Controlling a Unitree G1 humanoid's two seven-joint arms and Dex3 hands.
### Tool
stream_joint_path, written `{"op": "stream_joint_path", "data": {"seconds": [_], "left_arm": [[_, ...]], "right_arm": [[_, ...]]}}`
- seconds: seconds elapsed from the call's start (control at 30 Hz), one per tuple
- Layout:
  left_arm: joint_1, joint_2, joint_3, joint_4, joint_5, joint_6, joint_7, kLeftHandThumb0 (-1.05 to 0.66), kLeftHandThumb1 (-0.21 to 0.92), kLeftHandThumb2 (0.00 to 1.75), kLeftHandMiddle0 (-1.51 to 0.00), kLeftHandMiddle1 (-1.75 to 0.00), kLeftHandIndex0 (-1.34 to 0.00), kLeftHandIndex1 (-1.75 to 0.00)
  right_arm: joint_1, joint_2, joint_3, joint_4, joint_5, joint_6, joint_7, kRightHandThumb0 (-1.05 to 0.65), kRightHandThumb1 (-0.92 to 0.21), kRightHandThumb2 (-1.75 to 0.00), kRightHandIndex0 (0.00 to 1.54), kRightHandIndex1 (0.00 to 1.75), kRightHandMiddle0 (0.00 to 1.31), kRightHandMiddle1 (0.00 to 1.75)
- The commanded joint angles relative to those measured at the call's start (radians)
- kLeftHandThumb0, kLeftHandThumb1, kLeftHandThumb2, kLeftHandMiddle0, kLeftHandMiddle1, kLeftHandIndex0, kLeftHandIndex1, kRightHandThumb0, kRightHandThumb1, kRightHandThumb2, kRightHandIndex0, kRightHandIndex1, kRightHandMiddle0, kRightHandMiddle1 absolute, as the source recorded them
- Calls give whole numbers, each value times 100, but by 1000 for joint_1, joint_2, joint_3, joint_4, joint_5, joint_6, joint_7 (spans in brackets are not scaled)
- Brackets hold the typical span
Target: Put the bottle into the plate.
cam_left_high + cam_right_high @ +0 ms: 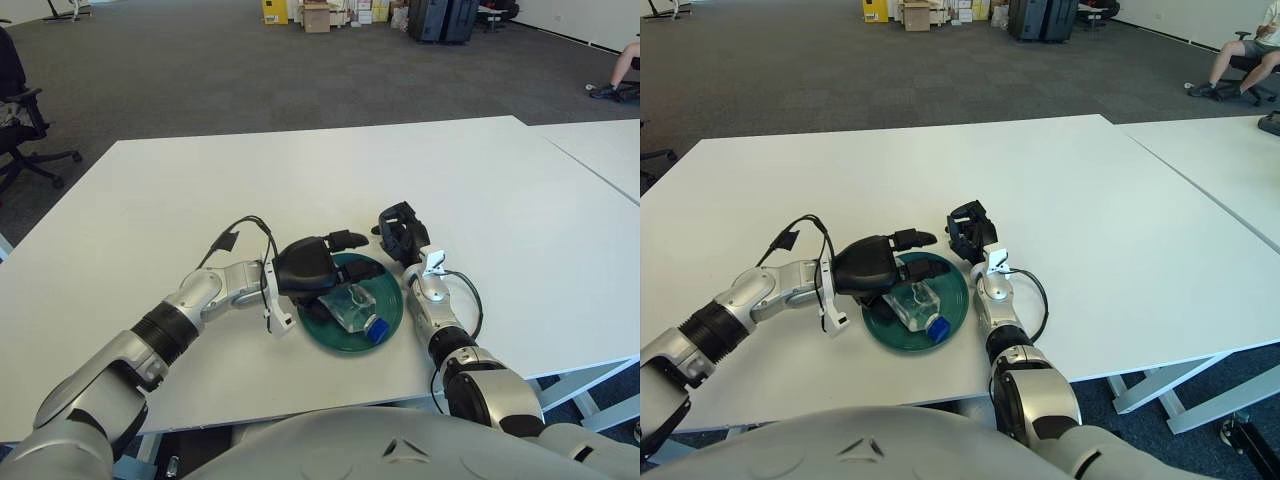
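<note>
On green plate (338, 334), clear blue-capped bottle (358, 309) lying on its side. Left hand (306, 268) over plate's left rim, fingers spread, grasping nothing. Right hand (402, 232) just beyond plate's right edge; grip unclear.

place: pretty clearly an open-plan office, or some lab space set up inside one
floor: dark grey carpet (200, 70) running wall to wall, the standard office kind
tables: big plain white table (300, 170) right in front, and a second white table (600, 140) just beside it on the right
chairs: black swivel office chair (20, 130) on castors at the far left
back wall: cardboard boxes (315, 15) and a yellow box piled up, with black cases (440, 18) next to them
people: somebody's legs (622, 70) showing, sitting at the far right edge
</note>
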Motion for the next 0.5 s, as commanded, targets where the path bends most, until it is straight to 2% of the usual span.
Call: {"op": "stream_joint_path", "data": {"seconds": [0.0,0.17,0.27,0.3,0.37,0.4,0.47], "left_arm": [[-14,1,13,1,36,3,66,-105,92,99,0,0,0,-1],[-12,-4,15,21,16,-21,105,-105,92,99,0,0,0,0],[-12,-9,21,39,-23,-50,106,-105,92,97,0,0,0,0],[-13,-11,24,47,-38,-57,101,-105,92,97,0,0,0,0],[-14,-12,27,57,-54,-67,95,-105,92,96,0,0,0,0],[-14,-13,30,65,-68,-73,88,-105,92,96,0,0,0,0],[-18,-16,36,81,-95,-81,75,-105,92,95,0,0,0,0]], "right_arm": [[66,9,-31,46,51,31,63,-1,-92,-45,29,145,20,174],[72,17,-58,49,86,-8,121,-1,-92,-45,29,145,19,175],[81,19,-64,49,88,-40,130,-24,-92,-49,24,122,19,175],[87,22,-68,47,93,-51,142,-26,-92,-50,24,119,19,175],[92,26,-74,44,99,-62,156,-40,-87,-57,23,102,8,143],[98,31,-81,39,112,-69,180,-42,-86,-58,23,99,6,138],[123,51,-88,11,146,-86,249,-51,-88,-57,21,84,2,115]]}}
